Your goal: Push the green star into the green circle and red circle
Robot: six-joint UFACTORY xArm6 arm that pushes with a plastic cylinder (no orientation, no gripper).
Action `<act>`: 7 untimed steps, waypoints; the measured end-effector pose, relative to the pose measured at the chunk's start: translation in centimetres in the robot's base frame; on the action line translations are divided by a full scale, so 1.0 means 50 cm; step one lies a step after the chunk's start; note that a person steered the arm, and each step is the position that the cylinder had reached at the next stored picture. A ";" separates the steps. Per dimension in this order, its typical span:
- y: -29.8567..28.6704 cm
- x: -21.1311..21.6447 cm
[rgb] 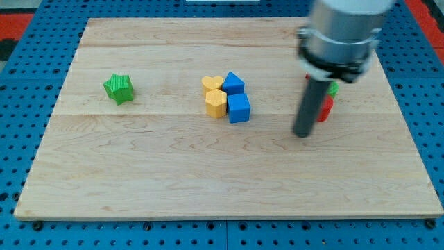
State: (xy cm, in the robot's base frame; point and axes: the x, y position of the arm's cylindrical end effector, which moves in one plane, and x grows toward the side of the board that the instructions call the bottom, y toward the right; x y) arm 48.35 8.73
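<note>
Resting on the wood right of the board's centre, my tip at the end of a straight dark rod, a bare tip with nothing clamped or carried. Just beside the rod toward the right edge, half masked by it, a red block and above it a sliver of a green block; shapes not readable, and touching or apart from the rod not clear. Above them, a blurred grey arm housing, cut off by the view's top. Toward the board's middle, well apart from the tip, a tight cluster: a yellow heart over a yellow block, a blue triangle-topped block over a blue cube, the four touching or nearly so. Far toward the left edge, alone on bare planks, the green star, well apart from the tip and everything else. Beneath it all, a pale wooden board with long grain lines, lying on a blue pegboard surface dotted with holes. In the upper left corner of the view, a patch of red, too blurred to identify.
</note>
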 end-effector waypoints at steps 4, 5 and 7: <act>-0.422 -0.052; -0.498 -0.111; -0.556 -0.147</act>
State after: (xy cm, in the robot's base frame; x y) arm 41.02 -19.05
